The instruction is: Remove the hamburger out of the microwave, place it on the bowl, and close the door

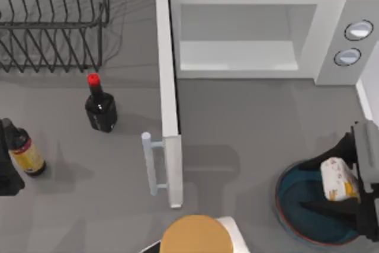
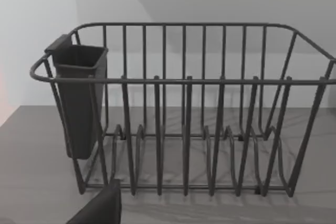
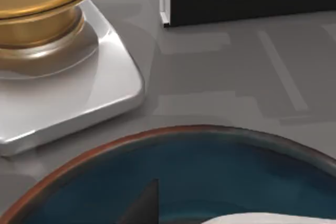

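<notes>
Your right gripper (image 1: 346, 185) grips the hamburger (image 1: 337, 179), a small white-wrapped lump with orange-yellow patches, fingers closed on it above the blue-teal bowl (image 1: 294, 205); behind, the microwave (image 1: 249, 34) stands with its door (image 1: 169, 105) swung open

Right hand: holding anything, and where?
Right hand grips the small white-wrapped hamburger with orange patches by its sides, above the blue-teal bowl.
</notes>
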`<act>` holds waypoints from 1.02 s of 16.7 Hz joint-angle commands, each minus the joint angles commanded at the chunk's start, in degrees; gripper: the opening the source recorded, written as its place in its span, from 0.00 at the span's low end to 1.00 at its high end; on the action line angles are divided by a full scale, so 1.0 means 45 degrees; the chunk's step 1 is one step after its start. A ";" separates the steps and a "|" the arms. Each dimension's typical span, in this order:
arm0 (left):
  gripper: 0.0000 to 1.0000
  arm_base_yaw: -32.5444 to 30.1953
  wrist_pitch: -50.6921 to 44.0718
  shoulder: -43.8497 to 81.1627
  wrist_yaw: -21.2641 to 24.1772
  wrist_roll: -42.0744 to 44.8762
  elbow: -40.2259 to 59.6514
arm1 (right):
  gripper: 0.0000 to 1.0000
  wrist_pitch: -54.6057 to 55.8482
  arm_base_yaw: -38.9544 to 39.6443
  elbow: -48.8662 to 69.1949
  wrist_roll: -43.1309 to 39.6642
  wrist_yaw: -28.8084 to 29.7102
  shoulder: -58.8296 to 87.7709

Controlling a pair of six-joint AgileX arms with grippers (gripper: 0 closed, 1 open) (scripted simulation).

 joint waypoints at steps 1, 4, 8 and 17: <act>1.00 0.0000 0.0000 0.0000 0.0000 0.0000 0.0000 | 0.00 0.0584 0.0175 -0.0151 0.0490 0.0034 0.0052; 1.00 0.0000 0.0000 0.0000 0.0000 0.0000 0.0000 | 0.00 0.1534 0.0501 -0.0489 0.1389 0.0139 0.0209; 1.00 0.0000 0.0000 0.0000 0.0000 0.0000 0.0000 | 0.00 0.1578 0.0518 -0.0516 0.1432 0.0151 0.0229; 1.00 0.0000 0.0000 0.0000 0.0000 0.0000 0.0000 | 0.68 0.1578 0.0518 -0.0516 0.1432 0.0151 0.0229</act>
